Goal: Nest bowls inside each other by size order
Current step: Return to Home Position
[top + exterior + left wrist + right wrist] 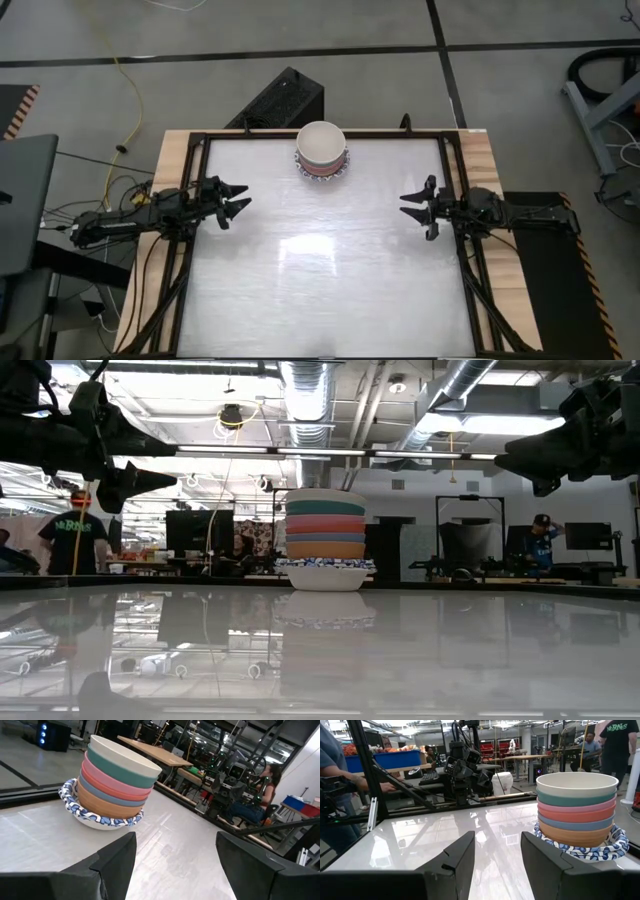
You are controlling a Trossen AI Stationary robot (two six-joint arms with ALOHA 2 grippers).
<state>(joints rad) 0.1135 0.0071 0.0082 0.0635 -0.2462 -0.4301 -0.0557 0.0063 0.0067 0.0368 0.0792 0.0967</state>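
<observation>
From above, one stack of bowls point(322, 150) is seen at the middle of the bench's point(320, 270) far edge. The left hand point(244, 197) is held over the bench's left side and the right hand point(404, 204) over its right side. Both are well apart from the stack, partly open, with nothing held.

At bench height, the stack is shown upright. A white bowl with a blue patterned rim point(326, 574) lies lowest, plain coloured bowls point(326, 535) are nested above it, and a cream bowl point(326, 495) is uppermost.

In each wrist view, the stack is seen beyond partly open fingers point(117, 857) point(457, 857).
</observation>
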